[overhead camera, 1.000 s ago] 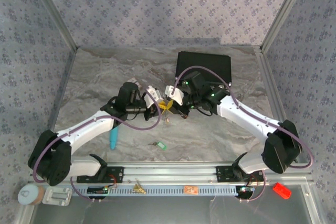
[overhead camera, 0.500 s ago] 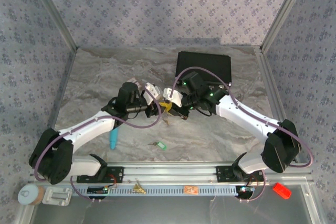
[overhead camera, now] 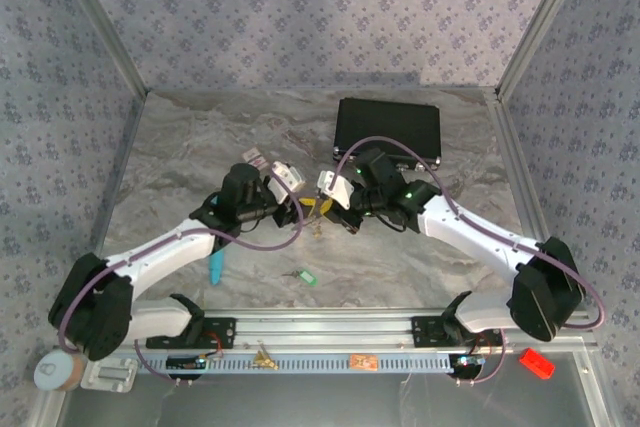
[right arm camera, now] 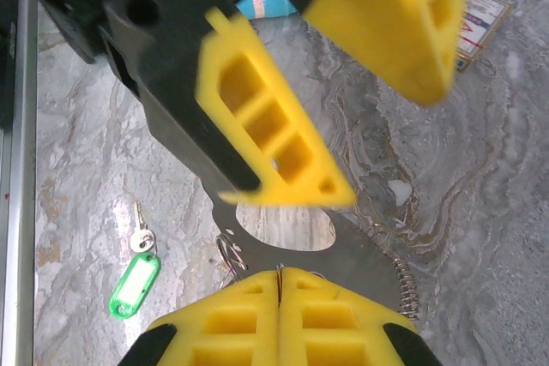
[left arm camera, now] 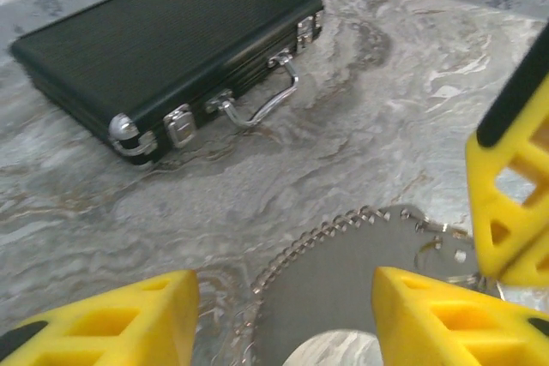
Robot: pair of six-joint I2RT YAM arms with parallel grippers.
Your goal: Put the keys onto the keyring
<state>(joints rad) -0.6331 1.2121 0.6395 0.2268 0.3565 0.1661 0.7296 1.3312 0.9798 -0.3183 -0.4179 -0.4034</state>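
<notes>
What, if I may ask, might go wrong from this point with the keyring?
The left gripper stands open, so the keyring is held by the shut right gripper alone, pinched at its edge; it may tilt or slip. The green key lies flat on the table, away from the ring; a thing so small may be hard to grasp.

The marbled tabletop (overhead camera: 180, 147) is grey-white swirls, and the papered walls (overhead camera: 300, 17) are blue-grey with a tiny flower print. The ribbed black rectangular case (left arm camera: 163, 49) has silver trim. There's also a silvery-grey bead-rimmed keyring hoop (left arm camera: 343, 289), a tiny key with a bright green head (right arm camera: 135, 285), a long teal pen (overhead camera: 216, 265) and a small red-and-white card (right arm camera: 480, 19). The left gripper (left arm camera: 283, 285) and right gripper (right arm camera: 279, 276) both have bright yellow fingers.
</notes>
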